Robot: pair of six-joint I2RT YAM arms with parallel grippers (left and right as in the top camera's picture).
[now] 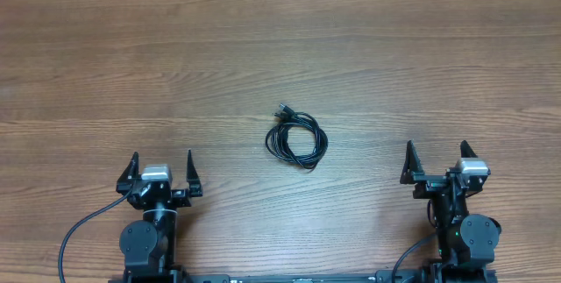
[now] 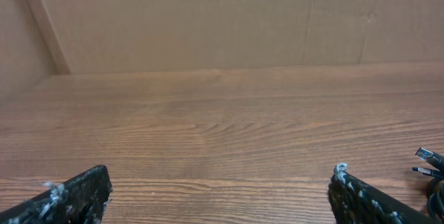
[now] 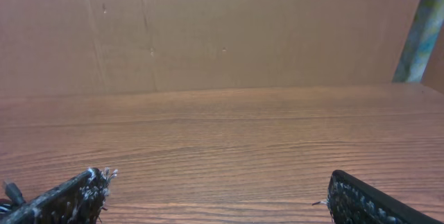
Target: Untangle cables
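Observation:
The cables (image 1: 296,139) lie as a small black coil in the middle of the wooden table, with plug ends sticking out at its upper left. My left gripper (image 1: 162,167) stands open near the front edge, left of and nearer than the coil. The right gripper (image 1: 439,161) is open too, at the front right, well apart from the coil. In the left wrist view the cables' plug ends (image 2: 430,163) peek in at the right edge, beyond my open left gripper (image 2: 220,182). The right wrist view shows a bit of cable (image 3: 10,192) at the left edge beside my open right gripper (image 3: 218,182).
Brown cardboard walls (image 2: 208,23) stand along the far side of the table. Thick black robot cables (image 1: 79,235) run from the arm bases at the front edge.

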